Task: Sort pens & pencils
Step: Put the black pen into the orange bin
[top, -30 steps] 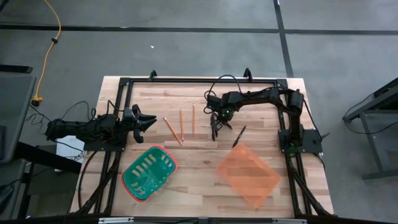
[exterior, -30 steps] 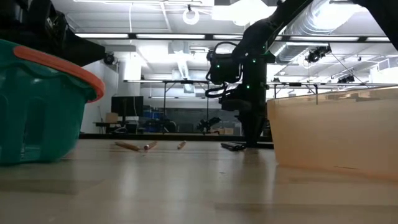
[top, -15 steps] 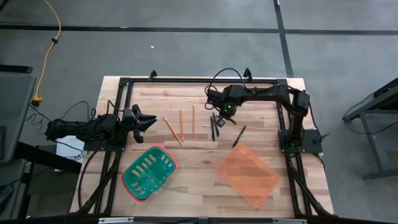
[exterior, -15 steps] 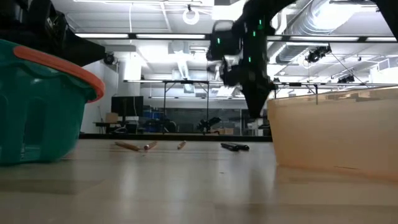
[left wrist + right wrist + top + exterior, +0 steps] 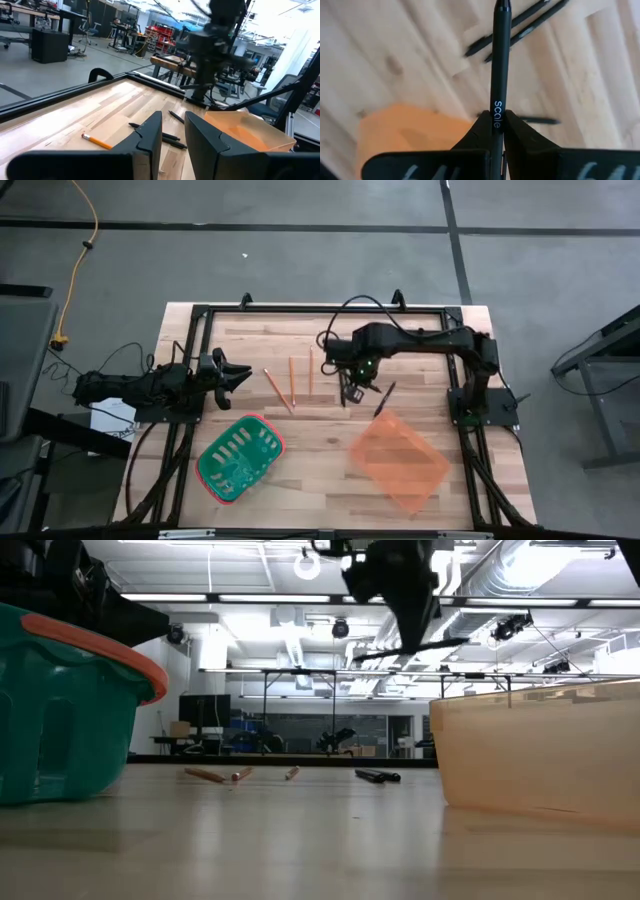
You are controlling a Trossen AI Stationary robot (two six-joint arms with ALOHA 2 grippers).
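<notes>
Transport is the step in hand, by my reading: the right gripper [image 5: 496,131] is clamped on a black pen [image 5: 499,60], lifted clear of the tabletop [image 5: 320,435] at centre-right of the high view. To do it well, carry the pen level toward a container and part the fingers only once it hangs fully inside the rim. The grip sits near the middle of the pen, but a quick swing could tip it loose (a slow arc is safer).

Two more pens [image 5: 520,27] lie side by side on the wood below, and a fourth [image 5: 385,399] lies just above the orange bin [image 5: 398,463] at lower right of the high view. The three pencils [image 5: 291,383] lie fanned out at centre, well apart from the pens.

Orange bin: nothing can be seen inside it. Green basket [image 5: 240,457], lower left of centre: it also looks empty, though its slotted walls hide part of the floor.

The left gripper [image 5: 232,375] waits at the tabletop's left edge, fingers parted, holding nothing.
</notes>
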